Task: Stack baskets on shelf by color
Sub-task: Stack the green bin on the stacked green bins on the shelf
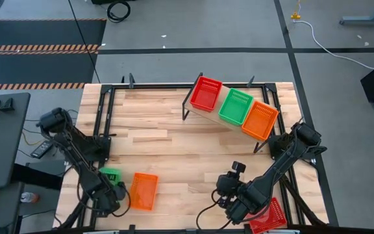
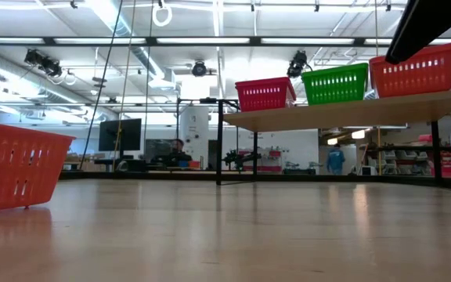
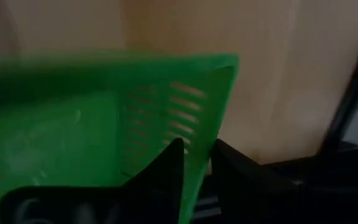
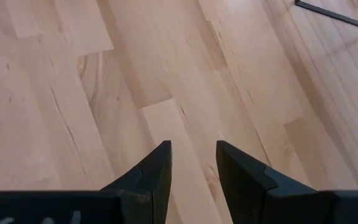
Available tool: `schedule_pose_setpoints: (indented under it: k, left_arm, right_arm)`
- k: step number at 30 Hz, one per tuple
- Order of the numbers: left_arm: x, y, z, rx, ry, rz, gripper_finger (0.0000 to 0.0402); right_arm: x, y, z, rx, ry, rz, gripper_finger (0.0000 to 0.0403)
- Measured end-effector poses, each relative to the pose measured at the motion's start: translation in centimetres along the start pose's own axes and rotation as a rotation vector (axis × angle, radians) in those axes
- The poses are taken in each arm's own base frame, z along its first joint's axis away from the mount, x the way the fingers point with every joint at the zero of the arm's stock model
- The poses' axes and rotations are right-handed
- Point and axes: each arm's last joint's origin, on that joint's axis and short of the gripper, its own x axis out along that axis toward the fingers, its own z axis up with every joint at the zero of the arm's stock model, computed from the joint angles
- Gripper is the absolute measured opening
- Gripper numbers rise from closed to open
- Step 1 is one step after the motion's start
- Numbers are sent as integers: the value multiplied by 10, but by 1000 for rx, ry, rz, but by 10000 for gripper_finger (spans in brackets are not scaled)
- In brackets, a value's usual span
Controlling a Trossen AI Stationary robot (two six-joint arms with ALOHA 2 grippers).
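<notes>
The shelf point(image 1: 229, 125) stands at the table's far right and carries a red basket point(image 1: 205, 93), a green basket point(image 1: 236, 106) and an orange basket point(image 1: 260, 120) side by side; the low view shows the same three, red basket point(image 2: 265, 94), green basket point(image 2: 335, 84), orange basket point(image 2: 413, 70). Another orange basket point(image 1: 143, 191) sits on the table near the near-left edge. My left gripper point(image 1: 117, 190) is beside it, shut on a second green basket point(image 1: 111, 175). My right gripper point(image 4: 192, 146) is open above bare wood near a red basket point(image 1: 269, 216). My left gripper point(image 3: 196, 144) pinches a side wall of the green basket close to a corner point(image 3: 199, 127). One finger point(image 3: 169, 163) is inside the basket and the other point(image 3: 229, 160) outside. Whether the basket is lifted off the table I cannot tell.
A black metal frame point(image 1: 106, 114) runs around the table's left, far and right sides. The red basket lies at the near right edge, partly under my right arm. Bare wood point(image 1: 174, 143) stretches between the shelf and the near baskets.
</notes>
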Motion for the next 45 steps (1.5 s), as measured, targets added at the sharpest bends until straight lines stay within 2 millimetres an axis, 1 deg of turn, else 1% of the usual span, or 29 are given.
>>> schedule_pose_setpoints:
  k: [4,6,12,14,18,20,23,25,28,32,36,39,42,45]
  left_arm:
    - [-9,9,1,28,59,41,29]
    - [-18,12,3,61,86,83,8]
    - [-59,13,21,159,37,212,4]
    - [-74,12,26,157,19,245,6]
    - [-97,11,31,130,-11,281,26]
    - [-104,8,33,130,-28,282,38]
    - [-103,7,32,116,-51,293,61]
    - [-97,7,30,82,-55,298,80]
    - [-83,11,28,24,-51,302,115]
    - [-62,14,23,7,-59,295,162]
    - [-46,18,21,-12,-79,274,193]
    - [-34,22,19,-33,-89,268,203]
    - [-28,30,16,-61,-74,305,202]
    - [-28,35,14,-78,-79,378,174]
  right_arm:
    - [0,0,0,-1,-16,-8,132]
    - [0,0,1,-1,-19,-10,132]
    - [0,0,1,0,-23,-11,132]
    - [0,0,1,0,-23,-11,132]
    - [0,0,1,3,-26,-6,132]
    - [-1,1,0,6,-26,-5,132]
    - [-1,1,0,7,-26,-4,132]
    - [-1,1,0,7,-27,-3,132]
    - [-2,1,0,6,-29,1,132]
    - [-2,2,-1,8,-31,5,132]
    - [-2,2,-1,10,-31,5,132]
    - [-2,2,-1,11,-31,5,132]
    - [-2,2,-1,11,-31,5,132]
    - [-2,2,-1,10,-31,5,132]
